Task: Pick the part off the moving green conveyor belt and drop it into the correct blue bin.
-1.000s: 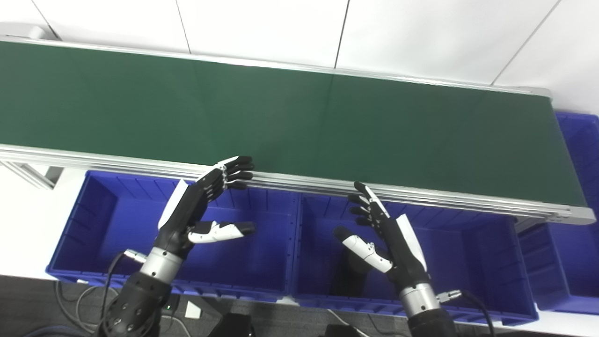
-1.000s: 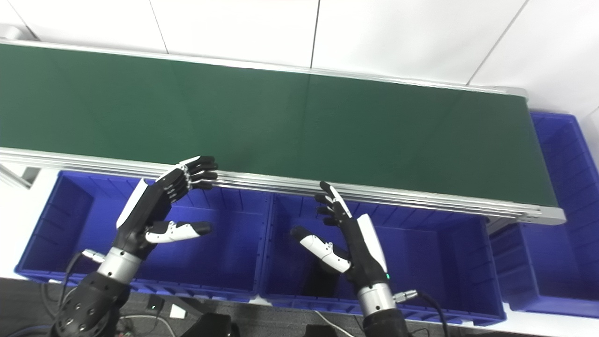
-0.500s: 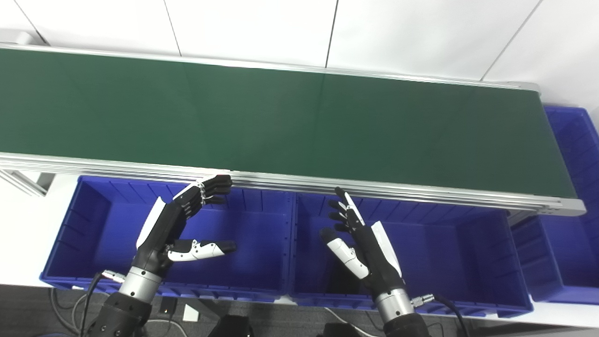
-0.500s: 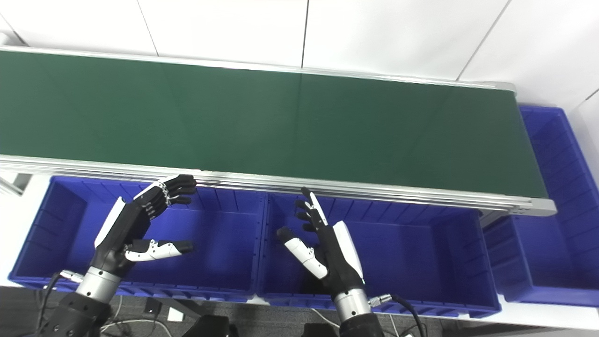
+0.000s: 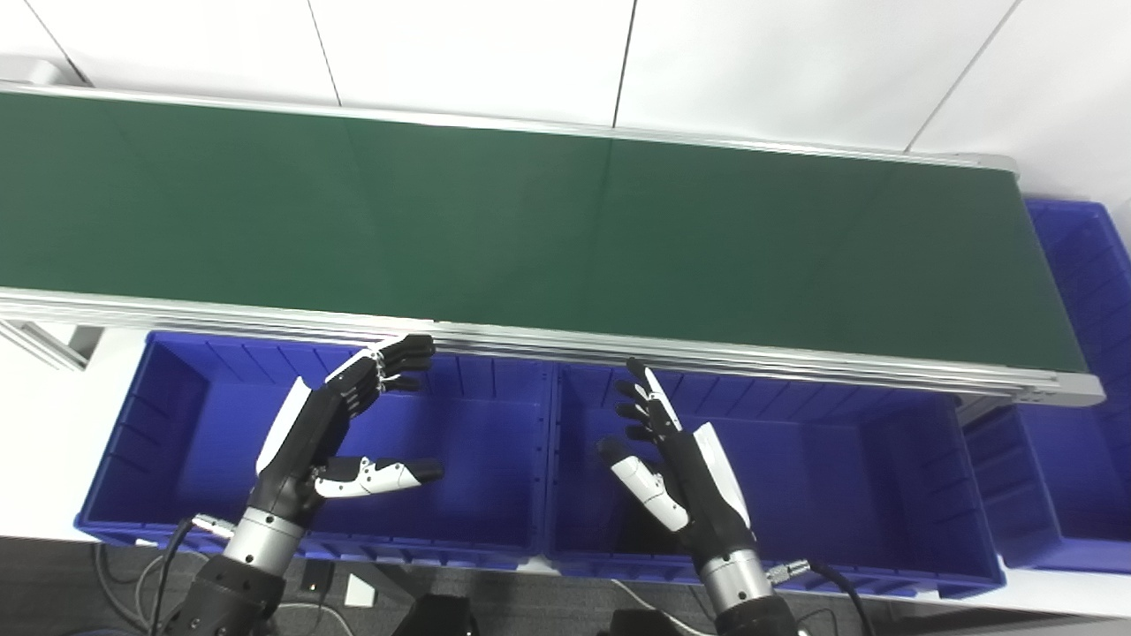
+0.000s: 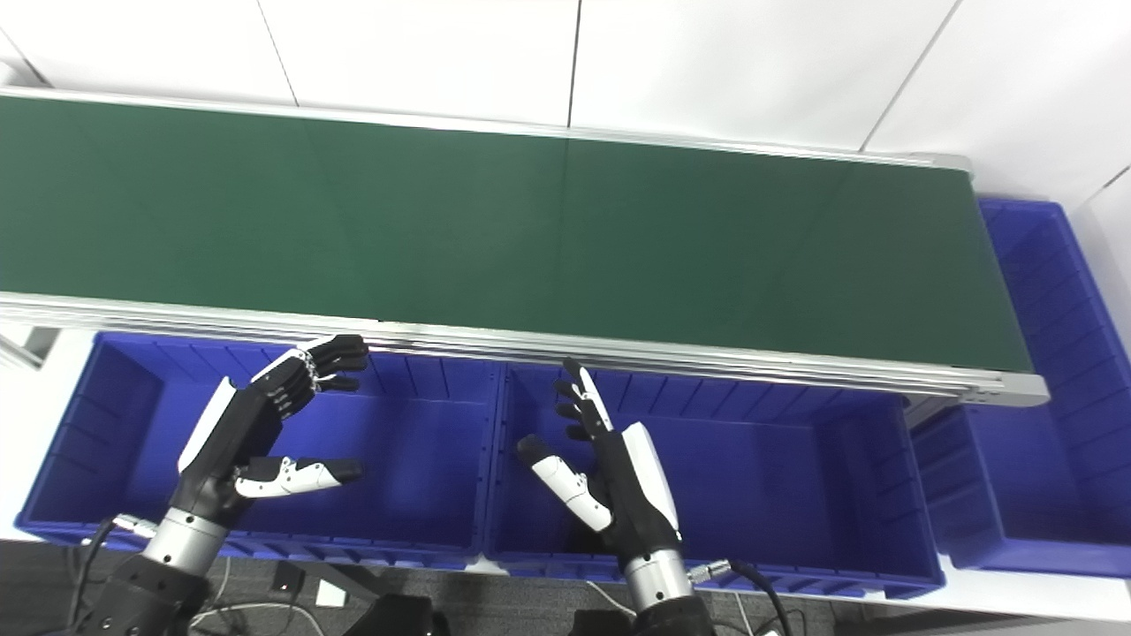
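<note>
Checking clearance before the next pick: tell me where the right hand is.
In the left eye view, the right hand hovers open over the middle blue bin, near its left end, just short of the green conveyor belt.

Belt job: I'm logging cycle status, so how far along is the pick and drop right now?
Done: nothing visible; the bins look empty, though dark shadow hides part of the middle one's floor. In hand: nothing; the left hand and right hand are open over the bins. Left: everything, since the belt shows no part to pick.
</note>
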You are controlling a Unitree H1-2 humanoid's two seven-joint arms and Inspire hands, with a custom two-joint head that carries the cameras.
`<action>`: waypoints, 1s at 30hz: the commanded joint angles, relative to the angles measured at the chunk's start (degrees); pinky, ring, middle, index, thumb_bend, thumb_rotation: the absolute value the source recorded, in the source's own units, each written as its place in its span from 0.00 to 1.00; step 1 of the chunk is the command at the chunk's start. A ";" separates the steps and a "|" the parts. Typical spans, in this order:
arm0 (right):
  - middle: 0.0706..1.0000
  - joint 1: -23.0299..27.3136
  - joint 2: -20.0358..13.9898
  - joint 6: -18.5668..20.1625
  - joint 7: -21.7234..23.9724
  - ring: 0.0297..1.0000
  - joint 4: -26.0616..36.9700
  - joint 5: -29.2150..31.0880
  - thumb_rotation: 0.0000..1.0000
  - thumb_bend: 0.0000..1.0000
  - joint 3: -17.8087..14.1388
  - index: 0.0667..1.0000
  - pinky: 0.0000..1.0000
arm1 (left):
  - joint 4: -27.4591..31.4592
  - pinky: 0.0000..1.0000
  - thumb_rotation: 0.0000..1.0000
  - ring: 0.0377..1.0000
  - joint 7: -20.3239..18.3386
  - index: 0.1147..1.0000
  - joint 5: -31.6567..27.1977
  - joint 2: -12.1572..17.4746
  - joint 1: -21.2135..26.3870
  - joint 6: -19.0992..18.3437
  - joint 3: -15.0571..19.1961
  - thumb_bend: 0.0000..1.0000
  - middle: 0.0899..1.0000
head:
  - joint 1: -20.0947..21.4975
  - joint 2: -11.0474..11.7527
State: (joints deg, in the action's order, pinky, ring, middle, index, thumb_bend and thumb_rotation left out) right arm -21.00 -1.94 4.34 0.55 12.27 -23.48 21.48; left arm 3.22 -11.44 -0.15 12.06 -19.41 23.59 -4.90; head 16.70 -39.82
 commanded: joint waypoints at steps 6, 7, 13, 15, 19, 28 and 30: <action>0.91 0.06 0.36 -4.84 -2.29 0.87 -0.17 -0.32 0.93 0.67 0.12 0.98 0.80 | -0.11 0.71 0.35 0.77 0.43 0.79 1.42 0.45 0.30 3.17 0.18 0.77 0.78 | 1.46 1.81; 0.91 -0.03 0.45 -4.96 -2.57 0.87 -0.29 -0.36 0.93 0.68 0.15 0.98 0.81 | -0.36 0.71 0.35 0.77 0.38 0.79 1.29 0.46 0.31 3.24 0.20 0.78 0.79 | 1.60 1.90; 0.92 -0.16 1.41 -6.39 -4.78 0.88 -2.34 -1.03 0.92 0.70 0.41 0.98 0.82 | -1.53 0.73 0.35 0.78 0.02 0.79 0.54 0.82 0.41 3.31 0.39 0.78 0.80 | 6.12 4.27; 0.93 -0.14 1.69 -6.95 -5.38 0.87 -2.88 -1.08 0.91 0.72 0.39 0.98 0.82 | -1.78 0.74 0.34 0.79 -0.43 0.80 -0.38 0.83 0.42 3.28 0.40 0.77 0.81 | 6.37 4.63; 0.93 -0.15 2.01 -8.72 -7.00 0.88 -3.96 -1.74 0.90 0.73 0.09 0.97 0.81 | -0.96 0.75 0.29 0.79 -0.04 0.80 -0.21 0.19 0.07 3.20 0.18 0.73 0.81 | 4.19 4.66; 0.94 -0.36 1.95 -10.03 -7.38 0.88 -4.47 -1.51 0.92 0.71 -0.32 0.98 0.83 | -1.87 0.71 0.31 0.76 0.36 0.79 1.07 0.06 0.55 3.29 0.07 0.78 0.79 | 1.50 4.91; 0.94 -0.36 1.94 -10.03 -7.47 0.88 -4.43 -1.76 0.92 0.70 -0.31 0.98 0.83 | -1.62 0.71 0.32 0.76 0.69 0.79 1.76 0.07 0.45 3.27 0.09 0.79 0.78 | 1.72 4.51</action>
State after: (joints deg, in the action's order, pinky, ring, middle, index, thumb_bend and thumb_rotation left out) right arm -21.38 -0.46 -2.19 -5.80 6.86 -24.66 21.10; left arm 0.53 -11.43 1.00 11.84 -19.35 24.44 -4.95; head 18.45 -35.33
